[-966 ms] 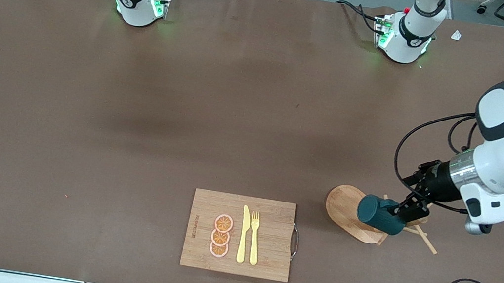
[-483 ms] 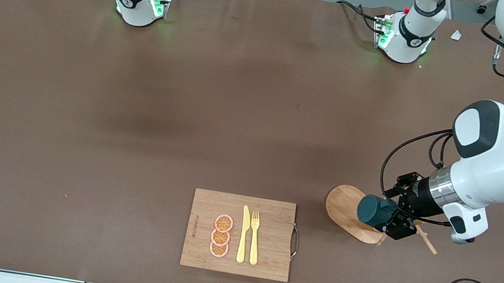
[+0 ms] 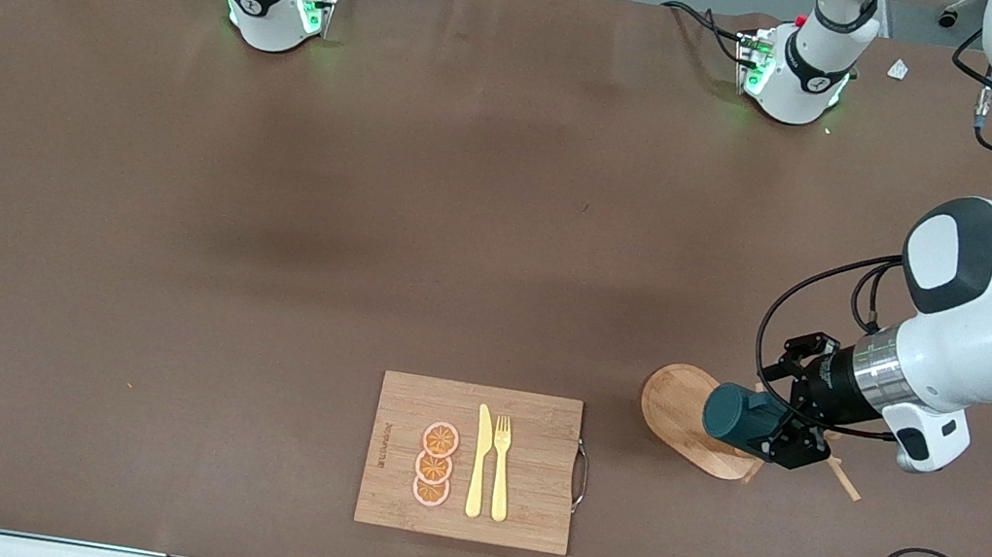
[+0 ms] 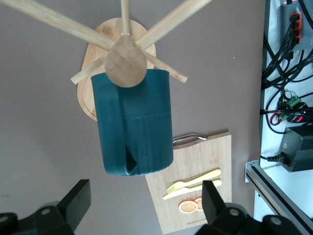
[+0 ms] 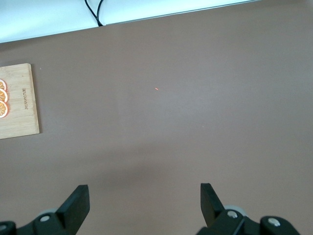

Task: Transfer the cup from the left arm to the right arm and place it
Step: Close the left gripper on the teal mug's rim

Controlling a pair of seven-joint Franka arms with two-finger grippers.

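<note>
Pick-up step, judged. The dark teal-green cylindrical cup [image 3: 738, 420] hangs sideways on a wooden peg stand [image 4: 126, 61] (oval base on the brown table [image 3: 366, 230]) toward the left arm's end. The left gripper [image 3: 790, 431], fingers spread wide and holding nothing, flanks it; next, closing. The right gripper [image 5: 142, 205] waits, open and empty.

front camera looks down across the table; both wrist views share the cutting board [image 3: 471, 462].
</note>
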